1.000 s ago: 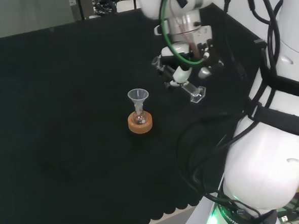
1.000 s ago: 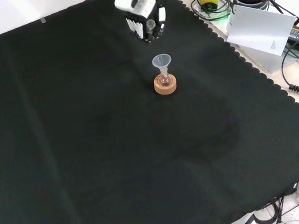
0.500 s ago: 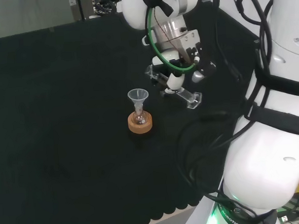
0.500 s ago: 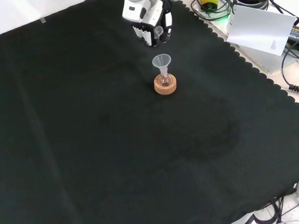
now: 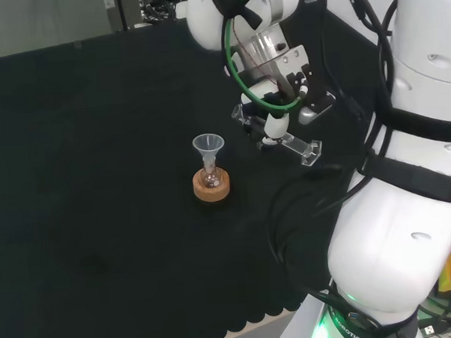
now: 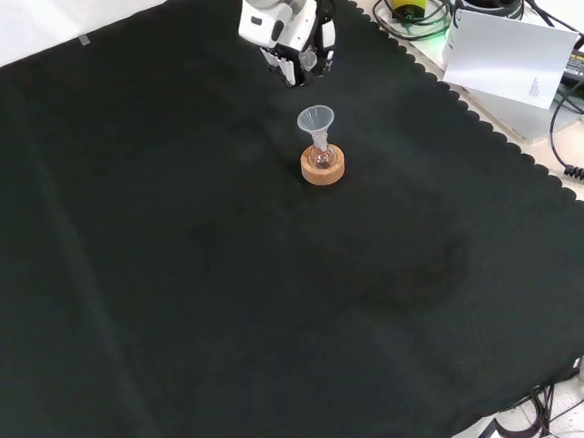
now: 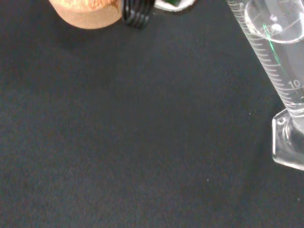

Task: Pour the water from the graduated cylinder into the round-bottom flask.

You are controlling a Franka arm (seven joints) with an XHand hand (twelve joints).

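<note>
A small round-bottom flask (image 5: 210, 175) with a clear funnel (image 5: 208, 145) in its neck stands on a cork ring (image 5: 211, 188) in the middle of the cloth. To its right in the head view, the hand (image 5: 271, 119) is above the cloth, its fingers curled round a clear graduated cylinder (image 5: 294, 144). The cylinder lies strongly tilted, its foot pointing away from the flask. In the front view the hand (image 6: 295, 50) hangs just behind the funnel (image 6: 315, 119) and cork ring (image 6: 323, 168). The wrist view shows the cylinder (image 7: 278, 61) with its scale marks close by, and the cork ring (image 7: 85, 12).
Black cloth (image 6: 228, 304) covers the bench, with a scalloped edge on the right in the front view. The arm's white links (image 5: 413, 226) and cables stand at the right of the head view. A white sheet (image 6: 506, 54) and cables lie beyond the cloth's edge.
The hand has carried the cylinder a little nearer the funnel and then slightly back. The cylinder now lies flatter, its foot farther right in the head view. Flask and ring have stayed put.
</note>
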